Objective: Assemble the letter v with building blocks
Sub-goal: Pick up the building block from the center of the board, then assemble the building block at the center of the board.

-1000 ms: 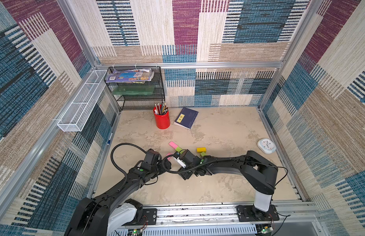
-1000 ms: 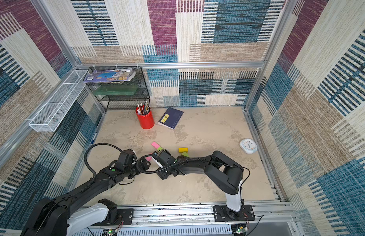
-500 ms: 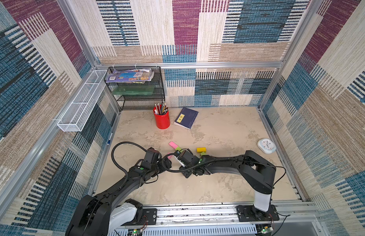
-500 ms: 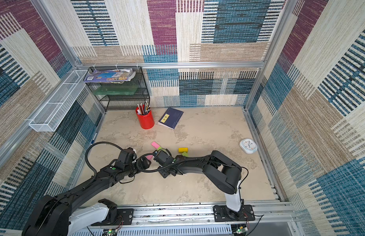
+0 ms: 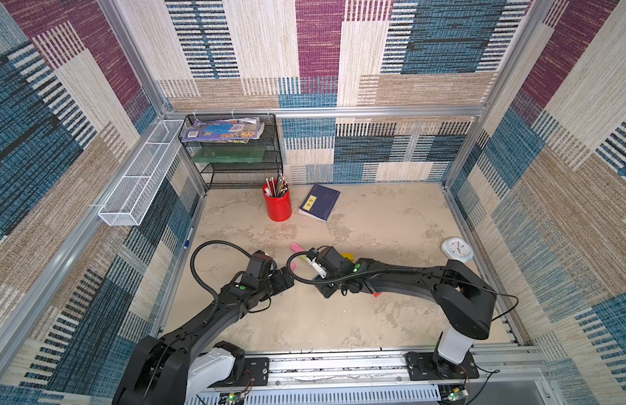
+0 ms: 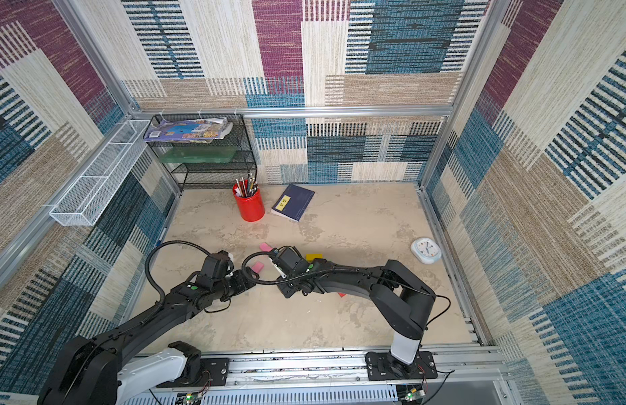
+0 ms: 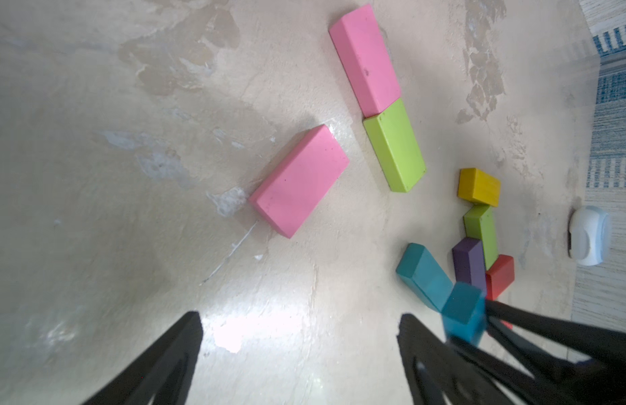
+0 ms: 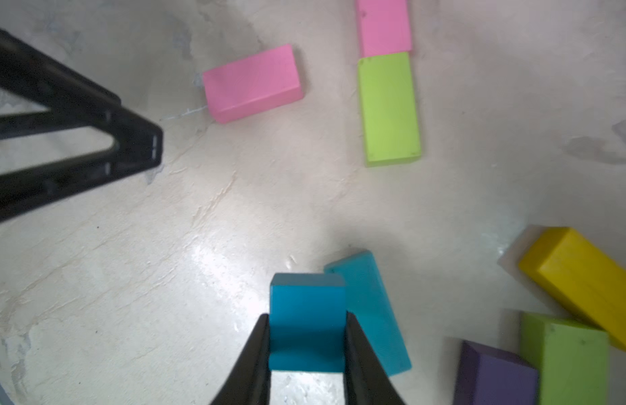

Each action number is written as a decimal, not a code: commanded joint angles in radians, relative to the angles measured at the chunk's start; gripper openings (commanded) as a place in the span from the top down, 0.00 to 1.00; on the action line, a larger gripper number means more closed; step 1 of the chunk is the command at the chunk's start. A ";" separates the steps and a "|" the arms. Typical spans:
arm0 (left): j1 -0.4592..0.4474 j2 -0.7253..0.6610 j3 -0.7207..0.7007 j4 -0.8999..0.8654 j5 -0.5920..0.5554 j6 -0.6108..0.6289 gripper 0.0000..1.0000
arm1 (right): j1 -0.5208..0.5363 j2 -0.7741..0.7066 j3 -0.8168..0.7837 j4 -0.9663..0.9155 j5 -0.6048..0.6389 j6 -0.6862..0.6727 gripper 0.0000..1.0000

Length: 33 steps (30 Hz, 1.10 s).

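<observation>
Right pincer (image 8: 307,317) is clamping the small teal block (image 8: 306,298) between its jaws, and the long teal block (image 8: 371,315) is lying on the table below, clear of the raised fingers.

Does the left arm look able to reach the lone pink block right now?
Probably yes: the left gripper, fingers open, faces the lone pink block across bare tabletop; the right gripper, shut on a teal block, sits off to one side.

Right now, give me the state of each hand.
Left hand: open, holding nothing.
Right hand: closed on the small square teal wooden block.
</observation>
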 commanded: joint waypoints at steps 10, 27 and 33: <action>0.002 0.105 0.023 0.145 0.170 0.047 0.16 | -0.169 0.040 -0.004 0.089 -0.060 -0.126 0.76; 0.000 0.185 0.058 0.199 0.198 0.042 0.21 | -0.174 0.148 0.011 0.163 -0.048 -0.162 0.75; -0.002 0.182 0.032 0.208 0.182 0.023 0.21 | -0.155 0.152 -0.016 0.193 -0.060 -0.150 0.75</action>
